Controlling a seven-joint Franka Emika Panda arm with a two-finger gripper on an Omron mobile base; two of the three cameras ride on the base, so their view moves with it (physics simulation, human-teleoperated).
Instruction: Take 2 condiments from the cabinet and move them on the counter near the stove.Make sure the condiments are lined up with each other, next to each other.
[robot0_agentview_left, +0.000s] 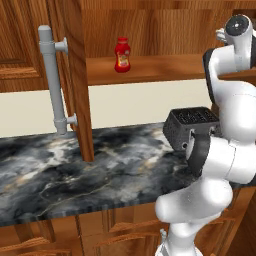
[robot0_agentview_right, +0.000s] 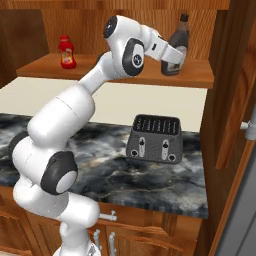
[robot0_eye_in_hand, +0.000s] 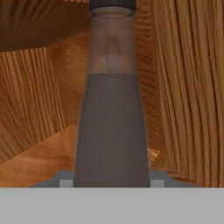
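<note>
Gripper (robot0_agentview_right: 172, 62) is clenching the dark bottle (robot0_agentview_right: 176, 46) low on its body; the bottle is standing upright near the right end of the cabinet shelf (robot0_agentview_right: 200, 75). Ketchup (robot0_agentview_left: 122, 55) is standing upright toward the shelf's left end, well apart. Toaster (robot0_agentview_right: 155, 137) is sitting on the counter (robot0_agentview_left: 100, 175) below, near its back edge.

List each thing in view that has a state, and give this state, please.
Cabinet: door open, shelf exposed.
Ketchup: upright on the shelf, capped, untouched.
Dark bottle: upright on the shelf, capped, gripped low on its body.
Gripper: jaws shut on the dark bottle.
Toaster: on the counter, slots empty.
</note>
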